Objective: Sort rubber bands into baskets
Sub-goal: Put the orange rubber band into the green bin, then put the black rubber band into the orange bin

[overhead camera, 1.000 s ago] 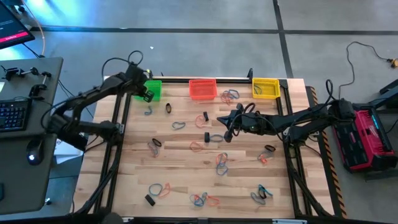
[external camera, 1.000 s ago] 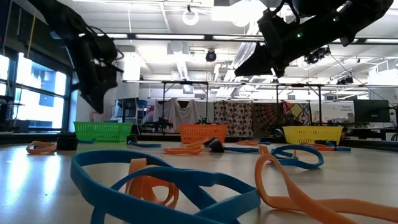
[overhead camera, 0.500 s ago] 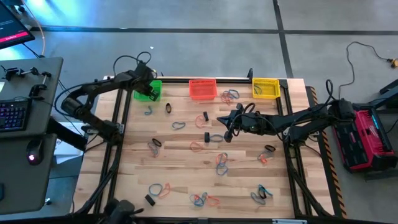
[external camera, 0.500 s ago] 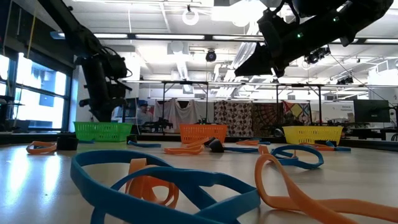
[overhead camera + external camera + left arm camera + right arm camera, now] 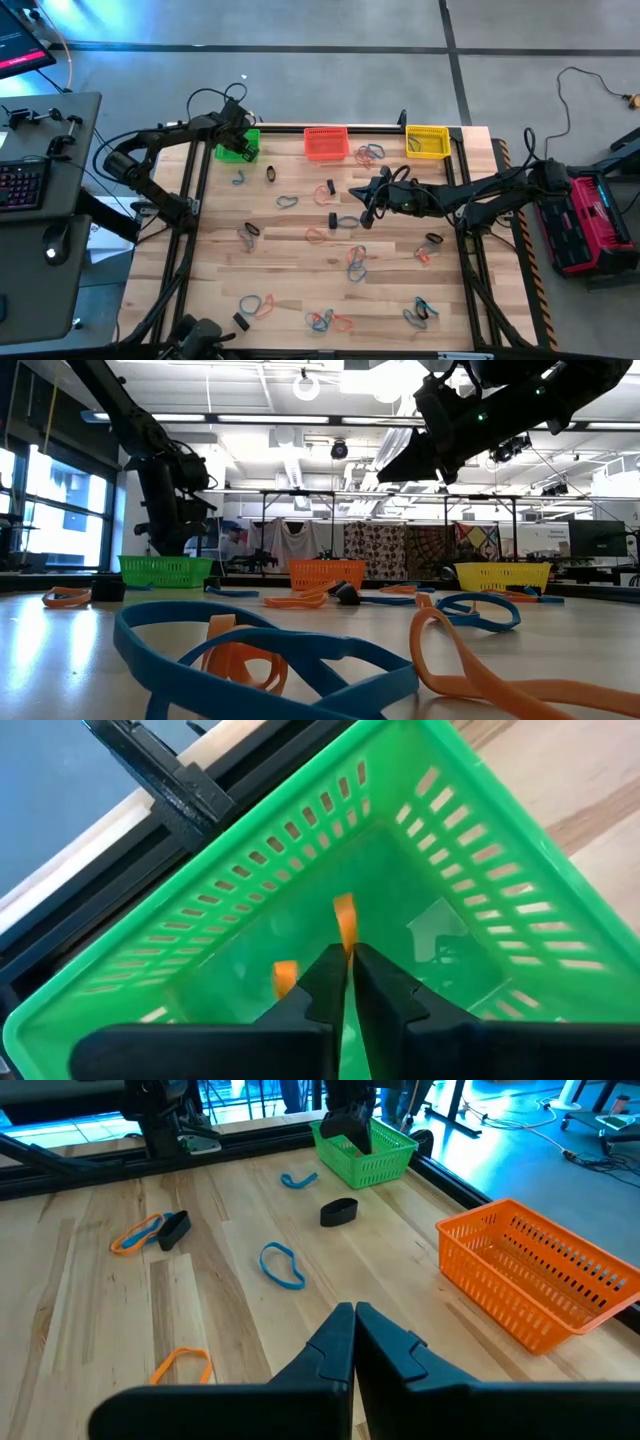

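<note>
- Rubber bands [image 5: 349, 256] lie scattered over the wooden table [image 5: 290, 270] in the high view, mostly centre & lower frame; green basket [image 5: 240, 146], red basket [image 5: 325, 143] & yellow basket [image 5: 427, 141] sit in a row along the table's upper edge.
- Same view: left gripper [image 5: 238, 138] hangs over the green basket, upper left. Right gripper [image 5: 366, 210] is mid-frame over loose bands, nearest ones just below & left of it.
- Low view: left gripper [image 5: 163, 538] sits right above the green basket [image 5: 165, 570] at left; blue band [image 5: 262, 650] w/ an orange one fills the foreground.
- Left wrist view: the fingers [image 5: 322, 988] are nearly together, thin gap only, pointing straight down into the green basket [image 5: 160, 975]. An orange band [image 5: 344, 923] shows just past the tips, upright-ish, a 2nd orange bit beside. Can't tell if pinched or already loose. Key relation: band is inside the basket walls, so letting go lands it in there.
- Right wrist view: right gripper [image 5: 354, 1342] is clenched, holding nothing; blue band [image 5: 282, 1267] lies ahead of it, long axis roughly along the gripper's line. Right arm is nearer the mid-table bands.
</note>
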Motion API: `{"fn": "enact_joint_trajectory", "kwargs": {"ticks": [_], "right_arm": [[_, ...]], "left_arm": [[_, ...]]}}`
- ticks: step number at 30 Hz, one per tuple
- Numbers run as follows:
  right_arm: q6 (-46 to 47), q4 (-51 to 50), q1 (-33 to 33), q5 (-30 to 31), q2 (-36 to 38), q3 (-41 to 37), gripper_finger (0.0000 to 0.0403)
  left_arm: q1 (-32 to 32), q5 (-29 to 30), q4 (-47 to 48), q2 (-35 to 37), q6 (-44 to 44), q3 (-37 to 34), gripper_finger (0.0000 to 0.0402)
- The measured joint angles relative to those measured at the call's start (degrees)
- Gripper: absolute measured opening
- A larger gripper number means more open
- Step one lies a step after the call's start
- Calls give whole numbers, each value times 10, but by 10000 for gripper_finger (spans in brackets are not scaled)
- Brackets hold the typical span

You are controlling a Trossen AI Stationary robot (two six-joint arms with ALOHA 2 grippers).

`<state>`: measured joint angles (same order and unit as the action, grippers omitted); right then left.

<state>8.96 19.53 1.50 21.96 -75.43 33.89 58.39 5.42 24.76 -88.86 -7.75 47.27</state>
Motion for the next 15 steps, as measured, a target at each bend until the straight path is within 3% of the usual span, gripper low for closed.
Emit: {"fn": "enact_joint_trajectory", "kwargs": {"ticks": [15], "right_arm": [[0, 0, 0, 0, 0, 0, 0]], "left_arm": [[-1, 26, -7, 13, 2, 0, 87]]}}
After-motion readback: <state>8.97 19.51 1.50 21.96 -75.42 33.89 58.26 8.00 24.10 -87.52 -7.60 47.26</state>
